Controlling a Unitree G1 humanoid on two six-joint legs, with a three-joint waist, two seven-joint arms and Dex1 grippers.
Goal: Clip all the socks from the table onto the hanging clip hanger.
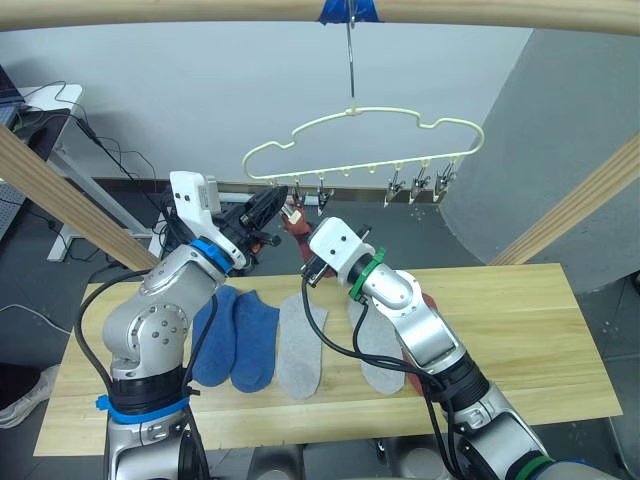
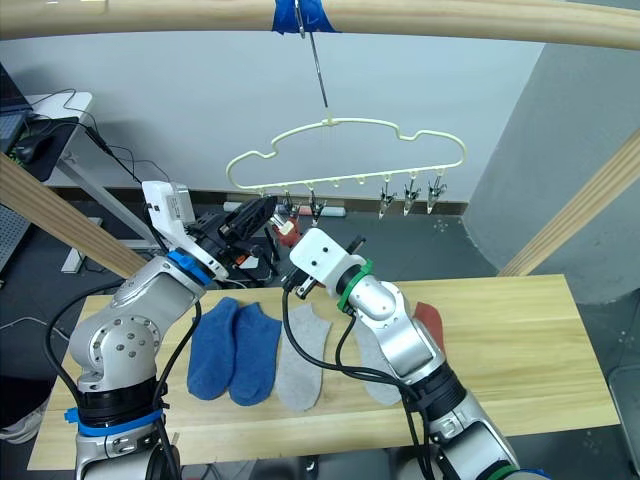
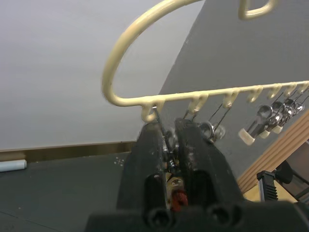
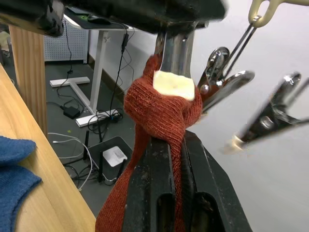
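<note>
where 4 socks (image 1: pixel 262 338) lie: pale wood table (image 1: pixel 520 340), grey floor (image 1: pixel 60 200)

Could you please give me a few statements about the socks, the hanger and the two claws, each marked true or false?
1. The right claw grips a rust-red sock. True.
2. Two blue socks lie on the table. True.
3. The clip hanger lies flat on the table. False: it hangs from a wooden pole.
4. The left claw pinches a blue sock. False: it squeezes a metal clip on the hanger.
5. Both grey socks are clipped up. False: they lie on the table.
</note>
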